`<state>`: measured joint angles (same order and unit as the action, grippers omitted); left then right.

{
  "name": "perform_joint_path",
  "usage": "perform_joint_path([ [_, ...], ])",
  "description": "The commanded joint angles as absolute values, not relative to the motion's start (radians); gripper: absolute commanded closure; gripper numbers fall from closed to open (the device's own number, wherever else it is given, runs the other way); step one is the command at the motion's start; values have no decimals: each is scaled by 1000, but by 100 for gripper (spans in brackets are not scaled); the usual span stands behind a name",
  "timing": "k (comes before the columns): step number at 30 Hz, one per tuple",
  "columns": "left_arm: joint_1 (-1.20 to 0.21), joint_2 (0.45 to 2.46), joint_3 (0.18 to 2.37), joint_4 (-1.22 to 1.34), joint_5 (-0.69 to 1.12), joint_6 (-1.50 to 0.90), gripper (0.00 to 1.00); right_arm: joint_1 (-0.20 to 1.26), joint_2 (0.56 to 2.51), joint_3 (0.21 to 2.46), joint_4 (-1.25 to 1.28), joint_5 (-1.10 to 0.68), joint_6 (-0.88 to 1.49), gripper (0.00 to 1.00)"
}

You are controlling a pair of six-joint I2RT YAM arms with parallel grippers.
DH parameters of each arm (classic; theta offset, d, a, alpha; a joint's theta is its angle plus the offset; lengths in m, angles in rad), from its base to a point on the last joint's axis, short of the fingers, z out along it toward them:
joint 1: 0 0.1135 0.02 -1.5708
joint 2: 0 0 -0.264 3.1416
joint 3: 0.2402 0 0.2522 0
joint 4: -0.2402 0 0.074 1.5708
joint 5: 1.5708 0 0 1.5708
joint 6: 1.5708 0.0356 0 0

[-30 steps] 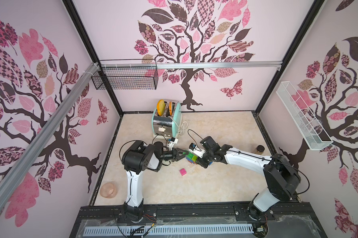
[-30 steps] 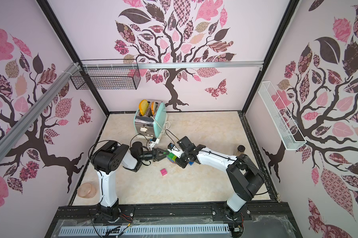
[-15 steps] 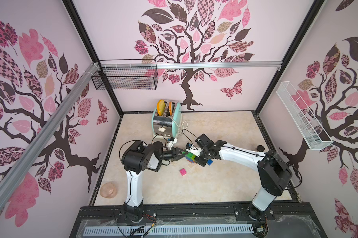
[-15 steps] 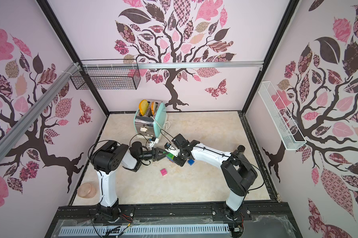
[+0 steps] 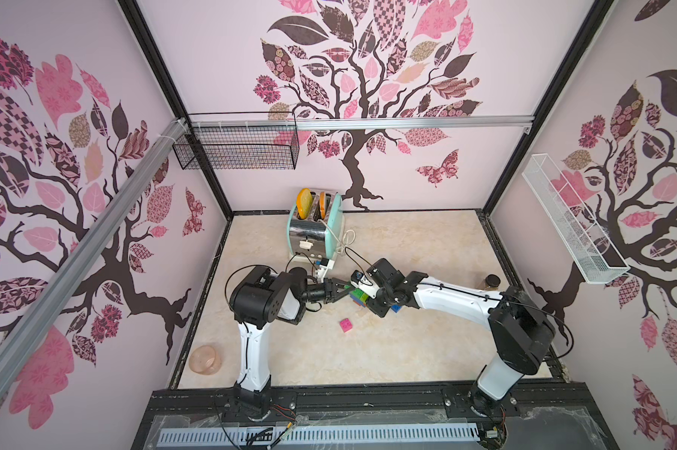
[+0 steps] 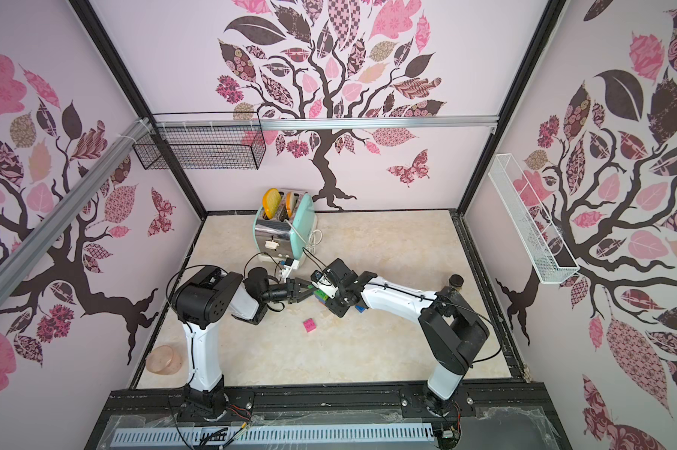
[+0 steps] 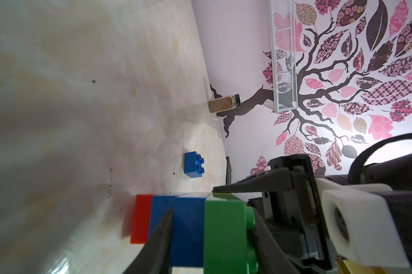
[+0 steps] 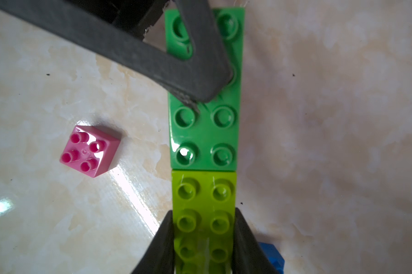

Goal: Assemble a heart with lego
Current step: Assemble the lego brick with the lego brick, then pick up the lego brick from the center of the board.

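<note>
The heart [image 5: 358,298] is a partly built stack in the middle of the tabletop [image 5: 407,350], a little in front of the toaster [image 5: 315,230] and between the two tools. From the left wrist its layers show as a red brick [image 7: 141,218] nearest the surface, then a blue layer [image 7: 188,225], then the dark green brick [image 8: 205,132] on top. I cannot tell whether the red brick touches the tabletop.

From the right wrist, the lime brick [image 8: 203,189] lies in line with the dark green brick, studs up, their short edges touching. The right tool [image 8: 203,213] is clamped on the lime brick, one finger against each long side. The left tool [image 5: 347,292] is closed on the heart from the opposite end (it is turned on its side). One finger [image 8: 200,59] lies across the dark green brick's studs, and the other shows against the blue layer.

A pink brick [image 5: 345,324] lies loose near the heart, studs up, on the side toward the arms' bases. A small blue brick [image 7: 193,164] sits alone close by, partly under the right arm in both top views. A jar [image 5: 492,281] stands well apart by the right wall. The toaster at the back has two slices in its slots. A pinkish bowl [image 5: 205,358] rests in the near left corner.
</note>
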<state>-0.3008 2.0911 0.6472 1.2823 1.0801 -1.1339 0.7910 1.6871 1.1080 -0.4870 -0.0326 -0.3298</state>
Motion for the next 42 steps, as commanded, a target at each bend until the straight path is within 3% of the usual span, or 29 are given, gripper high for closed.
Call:
perform_joint_path([
  [1, -334, 2109, 635, 1246, 1122, -1128, 74, 770, 1709, 1087, -407, -104, -308, 68],
  [3, -334, 2109, 635, 1248, 1122, -1128, 74, 735, 1663, 1086, -414, -139, -284, 59],
  [5, -334, 2110, 634, 1246, 1120, -1129, 74, 695, 1612, 1082, -431, -175, -255, 44],
  [8, -334, 2112, 637, 1247, 1117, -1130, 74, 660, 1545, 1068, -470, -189, -228, 32],
  [13, -327, 2119, 635, 1246, 1107, -1135, 75, 633, 1511, 1005, -483, -78, -142, 28],
  [19, -297, 2128, 621, 1246, 1078, -1141, 75, 569, 1488, 919, -468, -62, -27, 28],
  [33, -253, 2134, 609, 1247, 1054, -1154, 75, 568, 1672, 1009, -540, -30, -106, 33],
  [36, -253, 2135, 610, 1247, 1055, -1152, 75, 569, 1702, 1023, -552, -27, -113, 38],
  [42, -253, 2138, 612, 1247, 1056, -1154, 75, 569, 1711, 1020, -545, -31, -119, 59],
])
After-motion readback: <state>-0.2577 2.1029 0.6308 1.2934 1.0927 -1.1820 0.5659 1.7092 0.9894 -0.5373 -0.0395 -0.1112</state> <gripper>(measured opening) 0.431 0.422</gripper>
